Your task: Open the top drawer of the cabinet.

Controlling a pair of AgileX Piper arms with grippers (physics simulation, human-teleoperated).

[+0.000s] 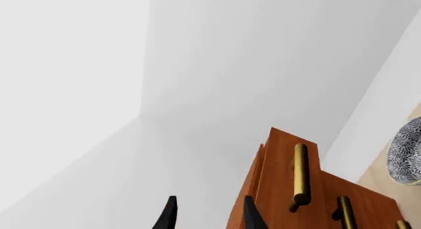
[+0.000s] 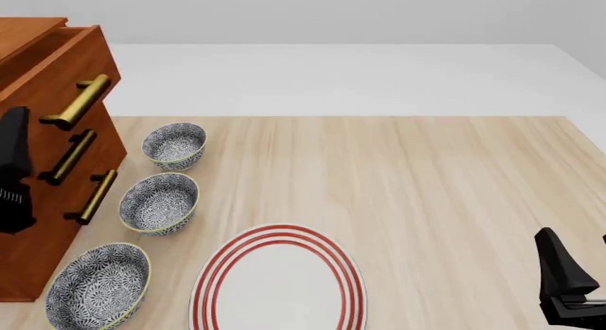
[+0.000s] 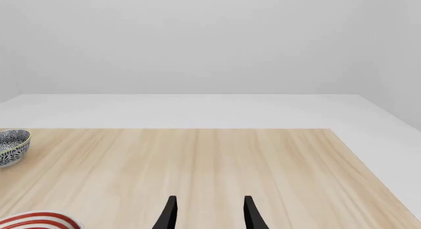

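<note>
The top drawer (image 2: 67,67), glossy reddish-brown wood with a round brass bar handle (image 2: 81,101), sticks out from the cabinet (image 2: 47,231) at the table's (image 2: 426,181) 9 o'clock edge. Left gripper (image 1: 207,214) is spread apart, holding nothing, beside the drawer. Right gripper (image 3: 209,214) is parted and empty too. No readable writing anywhere.
</note>
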